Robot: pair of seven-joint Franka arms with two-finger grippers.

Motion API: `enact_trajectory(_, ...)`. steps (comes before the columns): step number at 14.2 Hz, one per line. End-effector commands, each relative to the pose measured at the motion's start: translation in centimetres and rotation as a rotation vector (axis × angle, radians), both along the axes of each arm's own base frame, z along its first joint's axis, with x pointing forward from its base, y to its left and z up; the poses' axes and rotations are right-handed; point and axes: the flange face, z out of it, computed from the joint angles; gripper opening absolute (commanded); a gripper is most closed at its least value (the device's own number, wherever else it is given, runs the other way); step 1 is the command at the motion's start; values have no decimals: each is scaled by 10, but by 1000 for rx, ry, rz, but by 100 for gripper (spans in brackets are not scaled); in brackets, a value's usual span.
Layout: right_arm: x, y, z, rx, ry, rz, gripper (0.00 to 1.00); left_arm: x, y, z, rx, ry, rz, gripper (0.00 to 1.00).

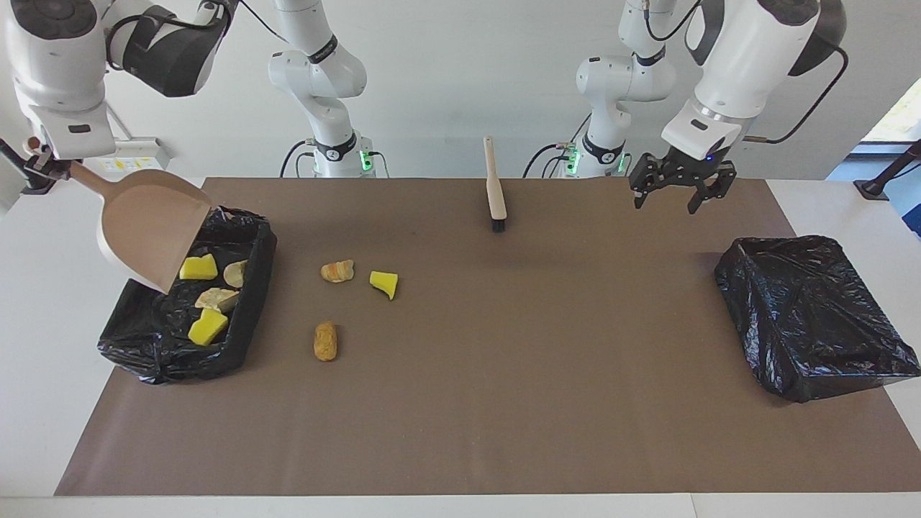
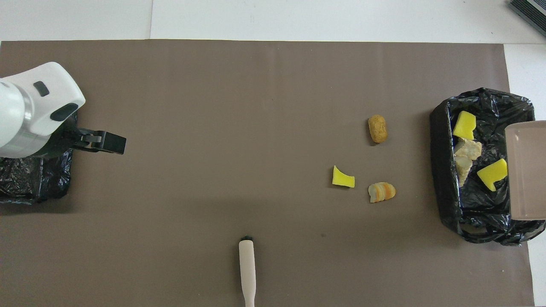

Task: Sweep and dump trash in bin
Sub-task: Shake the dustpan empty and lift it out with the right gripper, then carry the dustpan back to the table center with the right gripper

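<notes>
The beige dustpan [image 1: 147,226] [image 2: 527,170] hangs steeply tilted over the black-lined bin [image 1: 241,338] [image 2: 441,170] at the right arm's end of the table. My right gripper [image 1: 41,167] is shut on its handle. Several pieces of trash lie inside the bin, among them a yellow chunk [image 1: 198,267] [image 2: 464,125] and a tan piece [image 1: 216,298] [image 2: 467,149]. Three pieces lie on the mat beside the bin: striped bread [image 1: 337,270] [image 2: 381,191], a yellow chunk [image 1: 385,283] [image 2: 343,178] and brown bread [image 1: 325,340] [image 2: 377,128]. My left gripper [image 1: 676,194] [image 2: 113,143] hangs open and empty over the mat.
The beige hand brush [image 1: 493,187] [image 2: 247,268] lies loose on the brown mat near the robots, bristles pointing away from them. A second black-lined bin [image 1: 813,316] [image 2: 25,187] sits at the left arm's end, close to the left gripper.
</notes>
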Motion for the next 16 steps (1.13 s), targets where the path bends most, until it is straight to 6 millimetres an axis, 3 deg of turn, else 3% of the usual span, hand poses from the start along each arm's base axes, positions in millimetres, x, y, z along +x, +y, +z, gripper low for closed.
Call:
enact_trajectory(1, 3, 40, 7, 20, -68, -78, 0, 0, 23, 23, 21, 35, -39, 100)
enact_trajectory(4, 6, 101, 8, 81, -209, -258, 0, -1, 35, 44, 18, 16, -21, 100)
enact_trajectory(10, 7, 216, -4, 244, -473, -763, 0, -6, 38, 48, 20, 9, -79, 100)
enact_trajectory(12, 9, 274, -18, 285, -525, -902, 0, -6, 41, 48, 20, 5, -70, 100)
enact_trajectory(16, 26, 373, -74, 380, -513, -1182, 0, -6, 41, 49, 19, 3, -68, 100)
